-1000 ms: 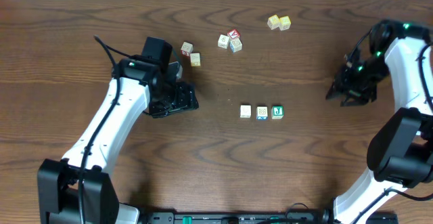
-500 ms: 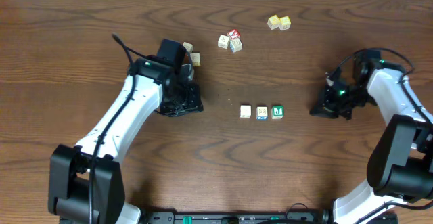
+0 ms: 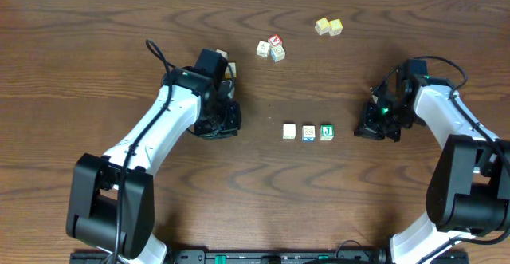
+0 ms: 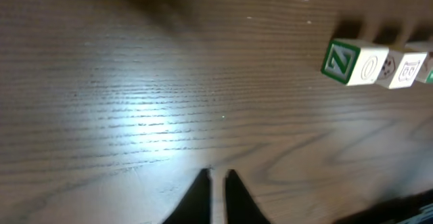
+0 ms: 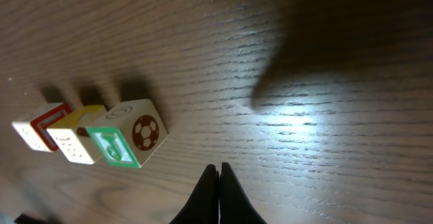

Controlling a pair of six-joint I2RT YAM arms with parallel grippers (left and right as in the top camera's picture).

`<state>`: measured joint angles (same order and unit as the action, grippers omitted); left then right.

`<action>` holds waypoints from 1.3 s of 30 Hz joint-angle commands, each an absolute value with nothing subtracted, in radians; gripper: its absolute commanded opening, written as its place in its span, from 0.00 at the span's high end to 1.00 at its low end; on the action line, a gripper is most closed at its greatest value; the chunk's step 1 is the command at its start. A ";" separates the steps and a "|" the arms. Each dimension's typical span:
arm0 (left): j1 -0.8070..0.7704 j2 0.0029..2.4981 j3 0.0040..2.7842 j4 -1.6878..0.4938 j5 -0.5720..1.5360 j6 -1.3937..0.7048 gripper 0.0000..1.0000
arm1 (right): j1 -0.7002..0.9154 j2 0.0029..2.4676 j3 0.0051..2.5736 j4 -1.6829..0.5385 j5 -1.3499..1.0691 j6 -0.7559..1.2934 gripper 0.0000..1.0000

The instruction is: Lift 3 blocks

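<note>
**A:** What lies nearest the arm bases?

**B:** Bare table (image 3: 263, 208). Beyond it the three blocks stand in a line across the middle, all flat on the wood. The plain block (image 3: 289, 132) is at the left end, the picture block (image 3: 308, 132) is in the middle, and the J block (image 3: 326, 132) is at the right end. They stand close together, but I cannot tell whether they touch.

**A:** And the claws?

**B:** The left gripper (image 4: 218, 178) sits low over the table to the left of the row. Its fingers are pinched to a hairline slit with nothing between them. The plain block is the nearest to it, near but clearly apart, and the left wrist view shows a green Z on that block's side.

**A:** The other one?

**B:** The right gripper (image 5: 217, 173) is low on the right side of the row, its fingers pressed together and empty. The J block is near it and not touching, with a football drawing on the side that faces the claw. I cannot tell whether the right claw's tips rest on the wood.

**A:** Farther back?

**B:** Two cubes (image 3: 231, 70) sit just behind the left arm's wrist, partly hidden by it. Past them is a trio (image 3: 272, 47), one of which has a red letter on top. Farthest of all is a yellow pair (image 3: 328, 26), side by side.
</note>
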<state>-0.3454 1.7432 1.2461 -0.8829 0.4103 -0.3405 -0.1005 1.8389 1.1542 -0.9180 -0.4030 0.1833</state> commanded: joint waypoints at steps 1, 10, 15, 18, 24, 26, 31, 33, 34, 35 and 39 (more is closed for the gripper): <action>-0.363 1.752 1.261 -0.866 0.408 -0.339 0.92 | -0.076 1.829 1.148 -0.912 -0.382 0.213 0.99; -0.394 1.794 1.259 -0.824 0.408 -0.369 0.92 | 0.024 1.829 1.131 -0.896 -0.336 0.258 0.99; -0.423 1.803 1.259 -0.813 0.408 -0.368 0.93 | 0.064 1.829 1.123 -0.862 -0.282 0.269 0.99; -0.441 1.806 1.253 -0.777 0.408 -0.368 0.93 | 0.067 1.829 1.123 -0.840 -0.284 0.269 0.99; -0.484 1.829 1.232 -0.706 0.408 -0.401 0.93 | 0.067 1.831 1.119 -0.824 -0.293 0.269 0.99; -0.492 1.843 1.232 -0.687 0.408 -0.411 0.93 | 0.067 1.831 1.116 -0.813 -0.293 0.268 0.99; -0.502 1.883 1.232 -0.644 0.408 -0.418 0.93 | 0.067 1.831 1.114 -0.801 -0.313 0.250 0.99; -0.503 1.901 1.232 -0.635 0.409 -0.418 0.93 | 0.067 1.831 1.114 -0.793 -0.319 0.249 0.99; -0.504 1.906 1.232 -0.633 0.414 -0.417 0.93 | 0.067 1.831 1.114 -0.789 -0.319 0.246 0.99; -0.506 1.910 1.232 -0.630 0.422 -0.417 0.93 | 0.067 1.831 1.113 -0.785 -0.319 0.241 0.99; -0.516 1.925 1.231 -0.599 0.437 -0.415 0.93 | 0.067 1.831 1.105 -0.768 -0.323 0.238 0.99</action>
